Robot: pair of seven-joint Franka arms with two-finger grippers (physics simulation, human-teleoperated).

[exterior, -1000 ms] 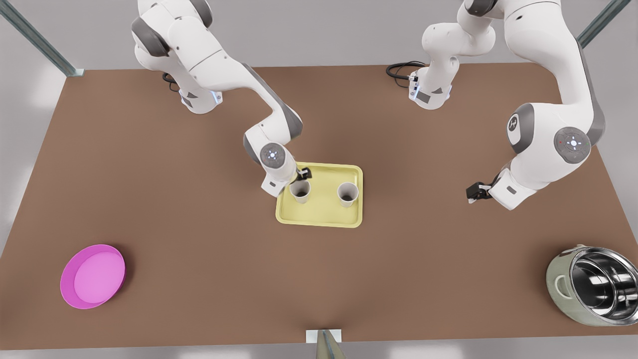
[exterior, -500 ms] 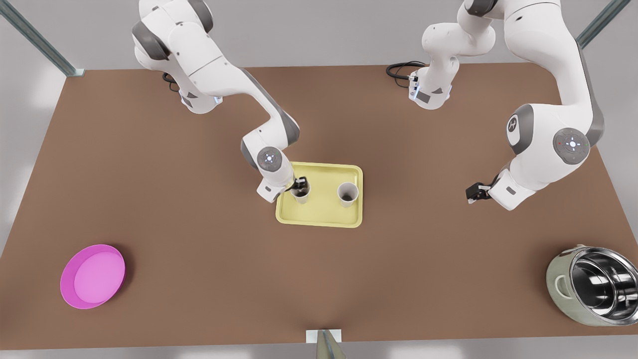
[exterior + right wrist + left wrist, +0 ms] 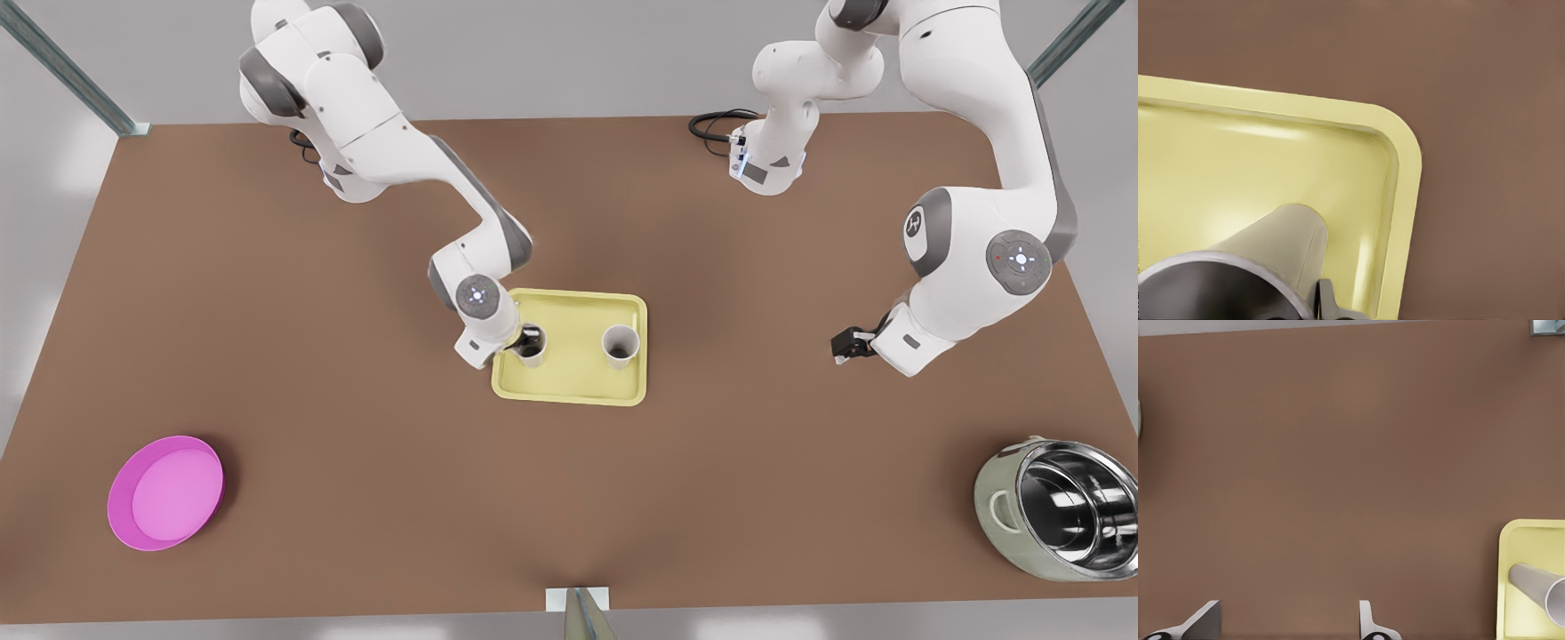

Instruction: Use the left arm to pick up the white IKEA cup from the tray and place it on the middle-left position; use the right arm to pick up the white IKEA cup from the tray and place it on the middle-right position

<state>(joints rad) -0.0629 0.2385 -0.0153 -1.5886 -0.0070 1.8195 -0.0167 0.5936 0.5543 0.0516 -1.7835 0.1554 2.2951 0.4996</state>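
Note:
The pale yellow tray (image 3: 573, 384) lies mid-table with two white cups on it. My right gripper (image 3: 531, 337), on the arm at the front view's left, is down at the rim of the cup (image 3: 534, 353) on the front view's left side of the tray. The right wrist view has this cup (image 3: 1281, 243) very close over the tray's corner (image 3: 1405, 200). The other cup (image 3: 620, 346) stands free. My left gripper (image 3: 843, 345) waits above bare tabletop on the front view's right, open (image 3: 1285, 630) with nothing in it, and its view includes the tray (image 3: 1528, 540) and a cup (image 3: 1538, 583).
A round magenta bowl (image 3: 165, 492) sits near the front view's bottom left corner. A steel pot (image 3: 1062, 508) stands upright at the bottom right. Black cables (image 3: 716, 124) lie by an arm base at the back. Plain brown tabletop (image 3: 356, 373) spreads on both sides of the tray.
The arm at the front view's left has come down and drawn slightly leftward, bringing my right gripper from behind the cup onto its rim. The other arm has stayed still.

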